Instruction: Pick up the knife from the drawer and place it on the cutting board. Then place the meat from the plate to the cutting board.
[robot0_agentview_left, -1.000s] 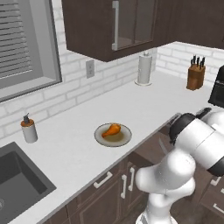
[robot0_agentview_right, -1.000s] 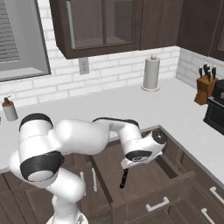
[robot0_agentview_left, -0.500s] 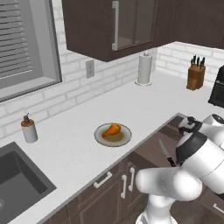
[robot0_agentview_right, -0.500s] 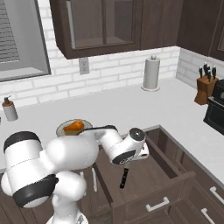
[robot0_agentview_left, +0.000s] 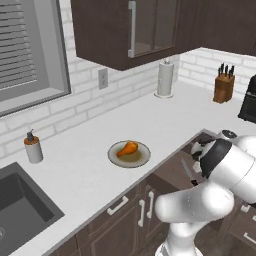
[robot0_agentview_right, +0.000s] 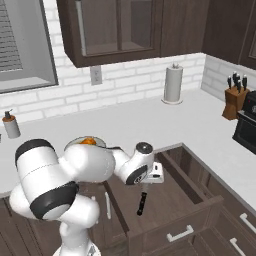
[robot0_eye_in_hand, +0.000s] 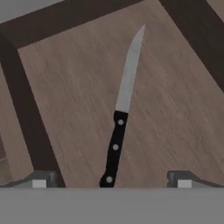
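The arm hides part of the knife lying flat in the open drawer, where the gripper, jaws spread wide and empty, has dropped lower over it, while the meat still sits on the plate farther back.

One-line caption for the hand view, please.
Open gripper poised above a long silver-bladed, black-handled kitchen knife lying flat on the brown wooden drawer floor.

The knife lies flat in the open drawer, under the counter. On the counter, the meat lies on the plate. The sink lies to its left.
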